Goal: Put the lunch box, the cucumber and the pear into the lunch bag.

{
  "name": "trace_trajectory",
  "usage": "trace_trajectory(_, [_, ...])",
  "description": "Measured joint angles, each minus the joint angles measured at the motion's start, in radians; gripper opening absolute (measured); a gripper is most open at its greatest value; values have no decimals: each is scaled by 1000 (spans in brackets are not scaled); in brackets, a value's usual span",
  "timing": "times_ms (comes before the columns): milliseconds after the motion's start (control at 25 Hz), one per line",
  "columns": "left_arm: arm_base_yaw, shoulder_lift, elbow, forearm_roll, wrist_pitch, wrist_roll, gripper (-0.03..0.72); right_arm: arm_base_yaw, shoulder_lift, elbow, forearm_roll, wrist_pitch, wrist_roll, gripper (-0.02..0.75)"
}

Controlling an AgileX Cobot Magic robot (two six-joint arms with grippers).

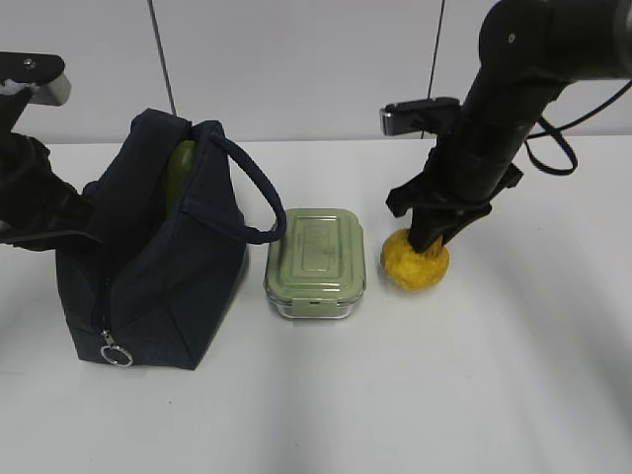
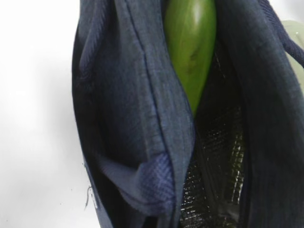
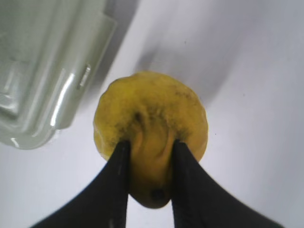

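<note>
From the front, the navy lunch bag (image 1: pixel 153 267) stands open at the left of the white table (image 1: pixel 474 395), the cucumber (image 1: pixel 179 170) poking up inside it. The lunch box (image 1: pixel 315 262) sits just right of the bag, lid on. Further right, the right gripper (image 1: pixel 427 242) grips the pear (image 1: pixel 415 261).

Left wrist camera: cucumber (image 2: pixel 190 42) tucked between the bag's fabric walls (image 2: pixel 137 118) (no fingers visible here, so I can't tell that gripper's state).

Right wrist camera: both black fingers (image 3: pixel 116 185) pinch the pear (image 3: pixel 149 128), lunch box (image 3: pixel 47 71) beside it.
</note>
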State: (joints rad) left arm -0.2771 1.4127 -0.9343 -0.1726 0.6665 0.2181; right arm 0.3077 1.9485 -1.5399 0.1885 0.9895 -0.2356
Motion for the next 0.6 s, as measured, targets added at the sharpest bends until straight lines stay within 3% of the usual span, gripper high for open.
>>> trace_trajectory(80, [0,0,0,0,1,0,-16,7,-65,-35,32,-10,-32,168])
trace_trajectory(160, [0,0,0,0,1,0,-16,22,-134,-73,138,-41,-106,167])
trace_trajectory(320, [0,0,0,0,1,0,-16,85,-184,-142,519,-101,-414,167])
trace_trajectory(440, [0,0,0,0,1,0,-16,146,-158,-147,739,-133,-616,167])
trace_trajectory(600, [0,0,0,0,4,0,-16,205,-79,-147,869,-174,-754,167])
